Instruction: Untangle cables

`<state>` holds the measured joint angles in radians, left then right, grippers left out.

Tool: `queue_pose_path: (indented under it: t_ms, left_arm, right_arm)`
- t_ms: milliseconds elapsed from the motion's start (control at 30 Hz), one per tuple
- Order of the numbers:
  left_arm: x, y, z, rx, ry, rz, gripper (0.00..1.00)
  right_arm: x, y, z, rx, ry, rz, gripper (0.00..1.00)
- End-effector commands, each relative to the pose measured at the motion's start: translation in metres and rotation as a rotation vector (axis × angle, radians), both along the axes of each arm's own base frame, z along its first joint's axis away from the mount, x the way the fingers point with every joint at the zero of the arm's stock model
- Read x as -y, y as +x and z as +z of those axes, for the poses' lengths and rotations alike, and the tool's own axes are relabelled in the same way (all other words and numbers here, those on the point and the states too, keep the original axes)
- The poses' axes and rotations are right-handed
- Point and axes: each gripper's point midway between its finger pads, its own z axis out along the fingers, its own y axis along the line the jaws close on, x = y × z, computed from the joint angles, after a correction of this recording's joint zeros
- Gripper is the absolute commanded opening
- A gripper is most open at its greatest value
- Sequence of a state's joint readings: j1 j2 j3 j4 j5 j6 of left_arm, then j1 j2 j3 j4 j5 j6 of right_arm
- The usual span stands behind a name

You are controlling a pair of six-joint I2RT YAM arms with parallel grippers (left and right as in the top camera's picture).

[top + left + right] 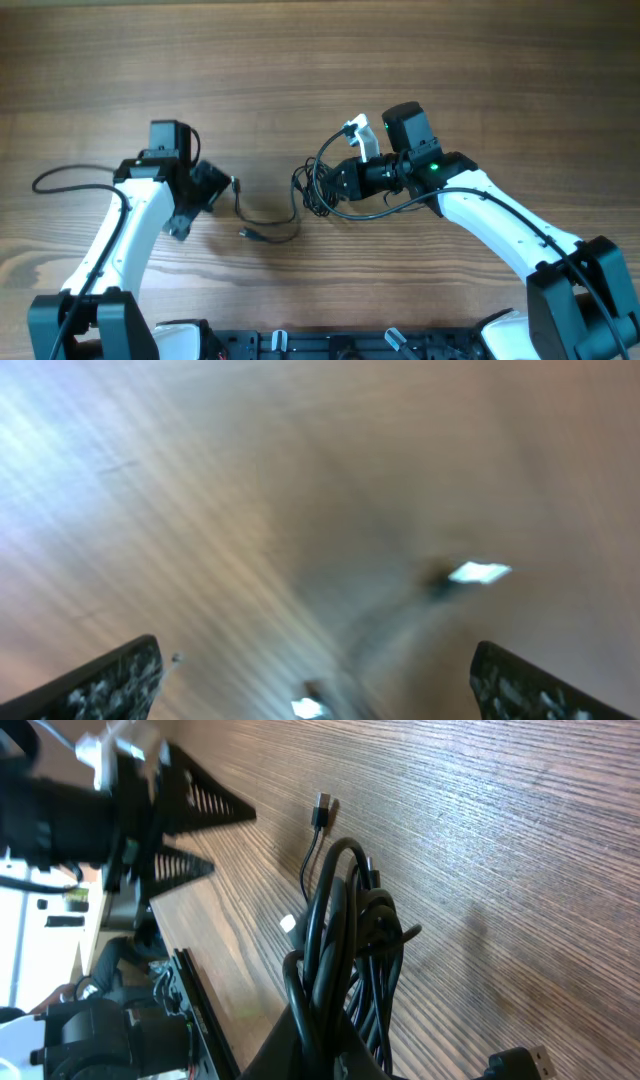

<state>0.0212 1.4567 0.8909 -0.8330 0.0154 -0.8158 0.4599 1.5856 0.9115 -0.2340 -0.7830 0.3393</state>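
A bundle of thin black cables (316, 190) (345, 935) lies tangled at the table's middle. My right gripper (335, 183) (325, 1045) is shut on this bundle from the right. Two loose cable (262, 222) ends trail left from it, each with a small plug. My left gripper (205, 205) (320, 690) stands wide open just left of those cable ends. The left wrist view is blurred. In it two silver plug tips show ahead of the fingers, and nothing is between the fingers.
The bare wooden table (300, 60) stretches away behind both arms. A white clip (360, 135) sits on the right wrist. Thicker robot wiring (70, 180) loops out at the left. The black base rail (330, 345) runs along the front edge.
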Motion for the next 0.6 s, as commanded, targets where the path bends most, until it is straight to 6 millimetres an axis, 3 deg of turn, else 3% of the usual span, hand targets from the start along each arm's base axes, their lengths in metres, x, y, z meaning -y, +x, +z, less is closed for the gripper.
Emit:
queue_pose_path:
  t_ms: [0,67,200,233,267,300,367,467,567]
  left_arm:
    - [0.074,0.056,0.064,0.327,-0.357,-0.38,1.0]
    - [0.114,0.062,0.098,0.455,-0.579,-0.501,1.0]
    - [0.148,0.041,0.096,0.384,-0.639,-0.573,0.97]
    - [0.158,0.035,0.094,0.366,-0.635,-0.601,0.93]
    - [0.165,0.029,0.089,0.336,-0.606,-0.614,0.83]
    - [0.164,0.022,0.074,0.251,-0.533,-0.536,0.73]
    - [0.164,0.014,0.066,0.187,-0.492,-0.469,0.6]
    - [0.173,0.01,0.067,0.165,-0.518,-0.429,0.5]
    - [0.182,0.011,0.068,0.176,-0.523,-0.439,0.5]
  right_arm:
    - [-0.001,0.004,0.012,0.031,0.018,-0.005,0.09]
    - [0.0,0.006,0.011,0.036,0.013,-0.011,0.09]
    - [0.005,0.013,0.006,0.059,-0.03,-0.049,0.09]
    - [0.005,0.014,0.006,0.062,-0.032,-0.05,0.09]
    - [0.005,0.014,0.006,0.061,-0.032,-0.05,0.09]
    - [0.005,0.013,0.006,0.058,-0.033,-0.049,0.09]
    - [0.006,0.011,0.004,0.047,-0.037,-0.048,0.08]
    - [0.006,0.01,0.003,0.038,-0.041,-0.048,0.08]
    - [0.005,0.008,0.004,0.033,-0.032,-0.04,0.08]
